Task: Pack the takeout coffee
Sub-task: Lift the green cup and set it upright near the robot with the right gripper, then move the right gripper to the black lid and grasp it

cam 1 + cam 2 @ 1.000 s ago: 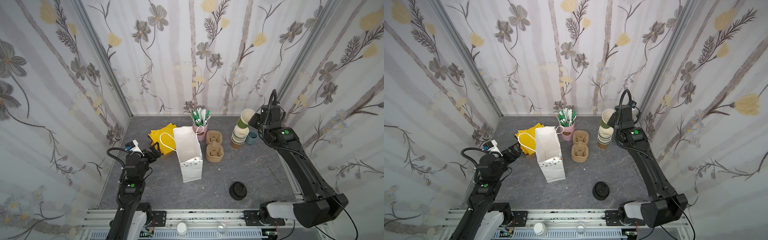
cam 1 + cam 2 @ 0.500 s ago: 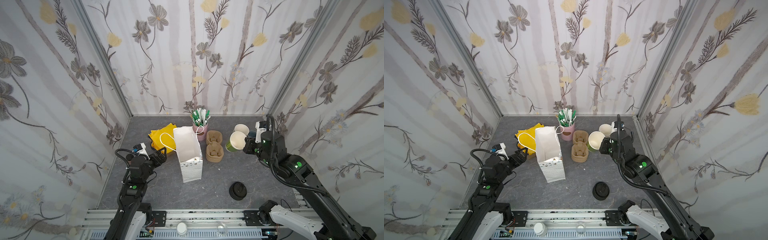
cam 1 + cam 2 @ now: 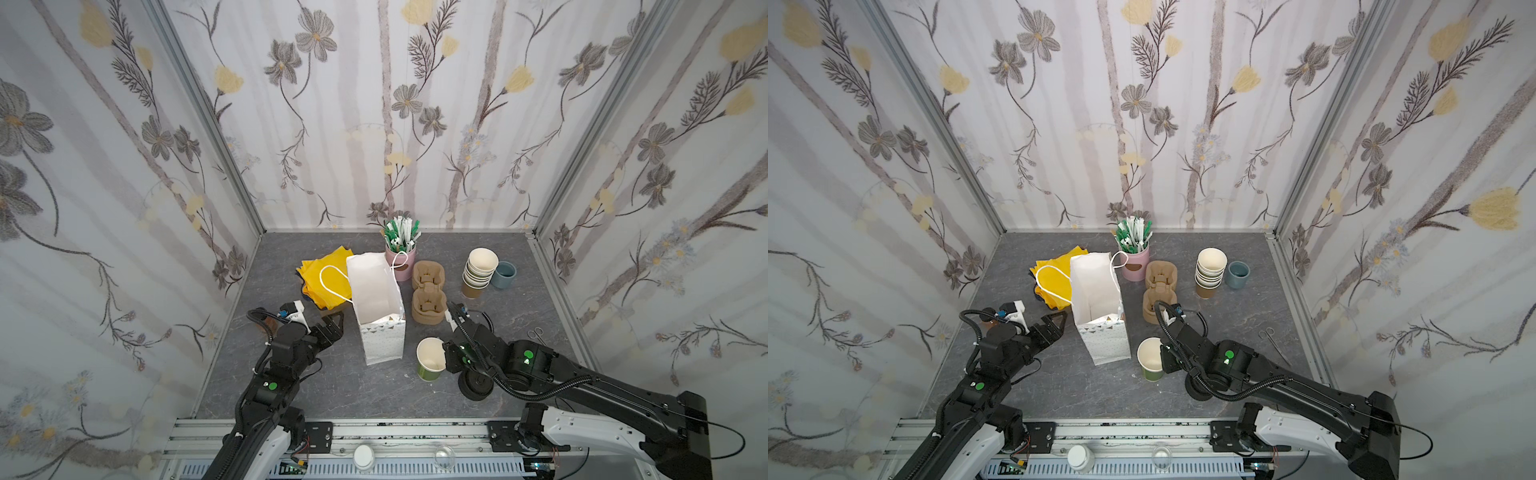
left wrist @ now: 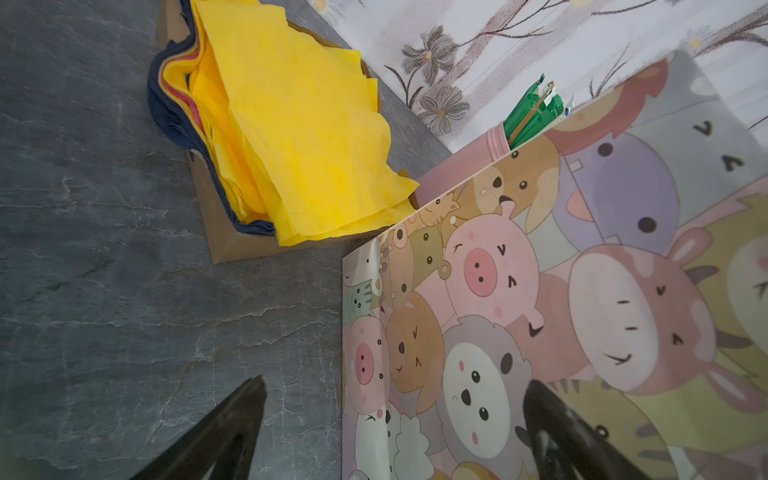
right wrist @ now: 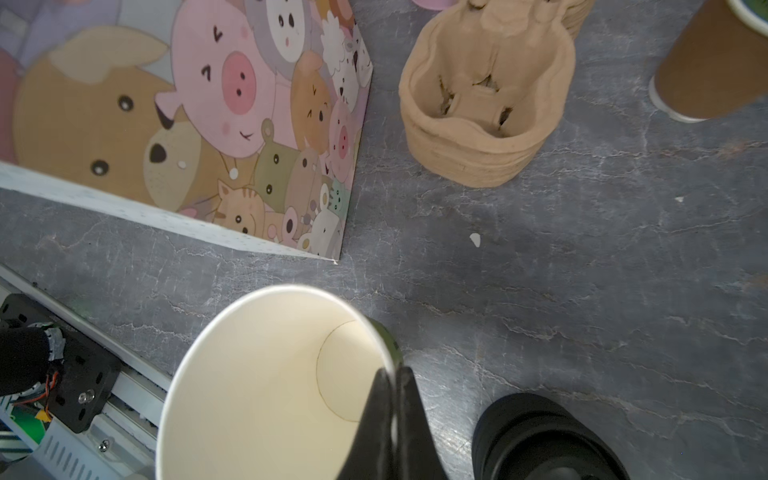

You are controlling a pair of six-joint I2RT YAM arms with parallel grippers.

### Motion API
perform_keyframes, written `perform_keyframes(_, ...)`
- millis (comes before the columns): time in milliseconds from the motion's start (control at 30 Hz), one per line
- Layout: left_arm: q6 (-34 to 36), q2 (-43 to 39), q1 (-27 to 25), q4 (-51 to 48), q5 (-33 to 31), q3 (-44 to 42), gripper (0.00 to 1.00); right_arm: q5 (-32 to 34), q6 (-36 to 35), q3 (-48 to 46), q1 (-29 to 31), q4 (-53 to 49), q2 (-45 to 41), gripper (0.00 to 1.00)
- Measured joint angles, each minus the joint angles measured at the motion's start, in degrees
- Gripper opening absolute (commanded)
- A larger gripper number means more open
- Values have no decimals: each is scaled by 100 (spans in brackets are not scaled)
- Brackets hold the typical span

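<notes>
**top views.** the green paper cup (image 3: 431, 365), lidless, stands upright near the front edge, just right of the gift bag (image 3: 384, 345). the right gripper (image 3: 446, 357) is pinched on the cup's right rim, a hold that leaves the mouth clear for capping. the black lid pile (image 3: 1196, 388) sits just right of the cup, partly under the right arm, so a lid is probably needed before packing. the left gripper (image 3: 1054, 322) hangs wide and empty just left of the bag, likely ready to steady it.

**left wrist view.** the spread fingers (image 4: 232, 424) frame the bag's printed wall without touching it; the yellow napkins (image 4: 299, 124) lie beyond.

**right wrist view.** the fingertips (image 5: 382, 386) meet across the cup's thin rim, and the cup's inside is empty. the pulp carriers (image 5: 486, 104) stand farther off.
</notes>
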Motion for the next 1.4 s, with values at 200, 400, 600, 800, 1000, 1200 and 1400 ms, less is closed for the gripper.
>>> perform_keyframes(200,-79,-142,-4,-238,2,-33,98,-28,68,-417,114,411,103,0)
perform_keyframes(400,-122,-181,-4,-326,4,-44,98,-26,81,-610,168,732,166,0)
perform_keyframes(600,-136,-221,-4,-352,4,-61,98,-17,81,-643,219,817,236,2)
perform_keyframes(800,-138,-291,-4,-365,4,-63,98,22,81,-645,278,813,315,17)
perform_keyframes(1000,-136,-323,-4,-407,4,-63,99,35,79,-575,326,778,223,41)
perform_keyframes(1200,-94,-323,-4,-505,7,-9,100,210,356,-328,334,450,-234,59)
perform_keyframes(1400,17,-411,-4,-487,20,-181,100,1040,2035,46,271,-1414,-610,69)
